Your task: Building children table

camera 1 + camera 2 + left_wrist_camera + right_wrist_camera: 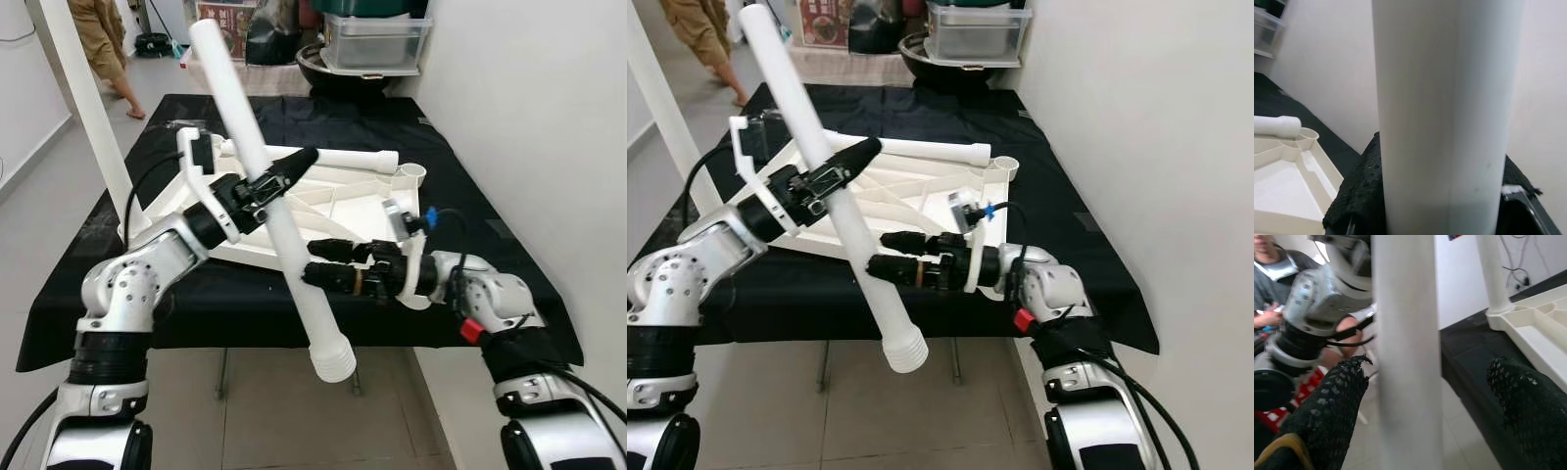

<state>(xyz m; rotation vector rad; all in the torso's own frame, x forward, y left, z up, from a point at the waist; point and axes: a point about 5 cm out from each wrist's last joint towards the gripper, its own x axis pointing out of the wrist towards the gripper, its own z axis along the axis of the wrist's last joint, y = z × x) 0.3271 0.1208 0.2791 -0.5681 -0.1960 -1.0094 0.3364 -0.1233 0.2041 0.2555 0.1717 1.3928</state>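
Note:
My left gripper (286,173) is shut on a long white table leg (294,264), holding it aslant over the table's front edge, ribbed end (334,361) down. My right gripper (312,260) stands open with the leg's lower part just beyond its fingertips (1337,401), and gaps show on both sides. The white tabletop (348,201) lies upside down on the black cloth. One leg (93,108) stands upright at its left corner, and another leg (358,157) lies along its far edge. An open socket (412,176) shows at the right corner.
The black-clothed table (147,284) stands against a white wall (529,117) on the right. A clear plastic box (377,39) and a dark bowl (318,64) sit beyond its far end. A person (98,39) stands at the back left; tiled floor lies below.

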